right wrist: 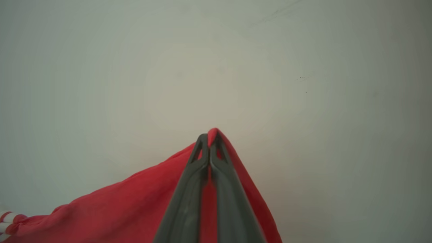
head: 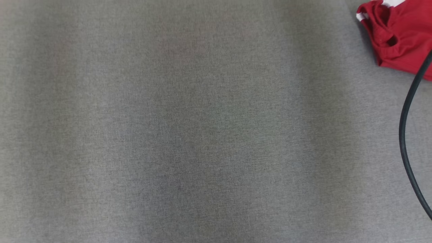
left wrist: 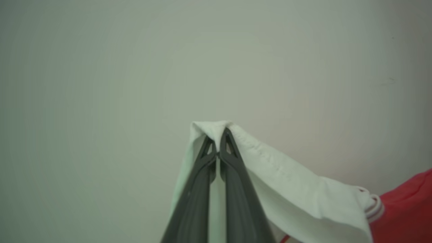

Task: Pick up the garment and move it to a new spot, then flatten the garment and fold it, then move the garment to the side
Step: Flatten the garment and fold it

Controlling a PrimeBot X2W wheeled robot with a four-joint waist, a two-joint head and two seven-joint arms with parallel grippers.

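The garment is red with white parts and a red-and-white striped cuff (left wrist: 375,208). In the left wrist view my left gripper (left wrist: 218,135) is shut on a white fold of the garment (left wrist: 297,189), whose red body trails off to the lower right. In the right wrist view my right gripper (right wrist: 209,135) is shut on a peak of the garment's red cloth (right wrist: 135,199), which drapes down to the lower left. In the head view, bunched red cloth with white trim (head: 401,37) shows at the top right corner; I cannot tell whether it is the same garment.
A grey cloth-covered table (head: 189,135) spreads across the head view. A black cable (head: 405,128) curves down the right edge, crossing the red cloth. Behind both grippers in the wrist views is a plain pale surface.
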